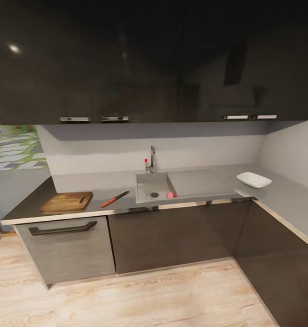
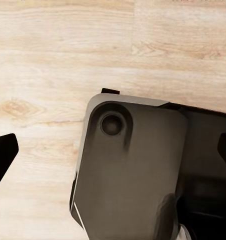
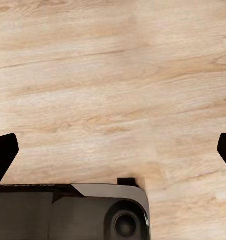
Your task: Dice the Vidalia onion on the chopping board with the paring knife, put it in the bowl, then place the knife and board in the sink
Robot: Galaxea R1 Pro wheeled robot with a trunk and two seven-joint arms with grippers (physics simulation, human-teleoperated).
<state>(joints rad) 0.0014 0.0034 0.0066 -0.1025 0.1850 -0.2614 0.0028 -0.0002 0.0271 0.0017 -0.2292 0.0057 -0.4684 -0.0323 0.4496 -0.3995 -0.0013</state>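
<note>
The Vidalia onion [image 1: 171, 195] lies in the sink [image 1: 147, 181] basin beside the drain, with the paring knife [image 1: 114, 199] and chopping board [image 1: 66, 202] on the counter [image 1: 281, 193] to its left and the bowl [image 1: 254, 180] well off to the right. Both wrist views look down at wooden floor [image 3: 113, 75], each pair of jaws spread wide and empty. The robot stands back, so I judge it should roll up square to the sink before reaching straight down for the onion.

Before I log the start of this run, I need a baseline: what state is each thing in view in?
Vidalia onion: whole, in the sink basin beside the drain.
sink: holds the onion.
chopping board: flat on the countertop, bare.
paring knife: lying on the countertop between board and sink.
bowl: upright, looks empty.
left hand: open, over the floor.
right hand: open, over the floor.
</note>
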